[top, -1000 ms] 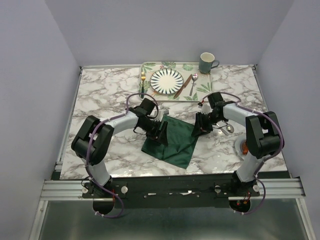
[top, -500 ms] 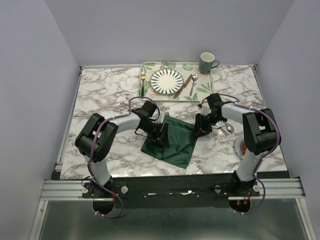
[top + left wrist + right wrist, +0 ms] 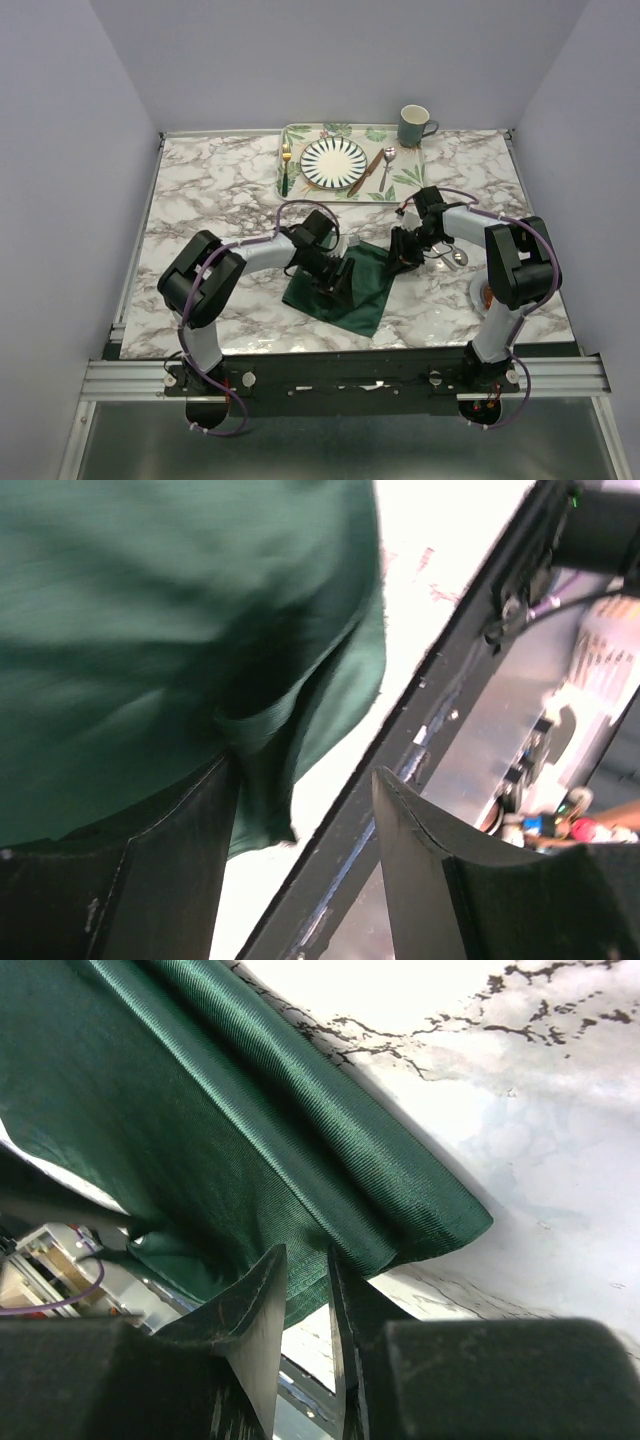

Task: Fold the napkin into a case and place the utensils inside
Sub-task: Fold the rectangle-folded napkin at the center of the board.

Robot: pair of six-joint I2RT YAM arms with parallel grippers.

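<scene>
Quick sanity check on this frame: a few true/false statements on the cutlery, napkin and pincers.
1. The fork lies left of the plate on the tray. True.
2. The knife and spoon lie on the napkin. False: both are on the tray, right of the plate.
3. The left pincer is open. True.
4. The right pincer gapes wide. False: it is nearly closed on the napkin's edge.
5. The mug stands by the arm bases. False: it stands at the far side, by the tray's right corner.
</scene>
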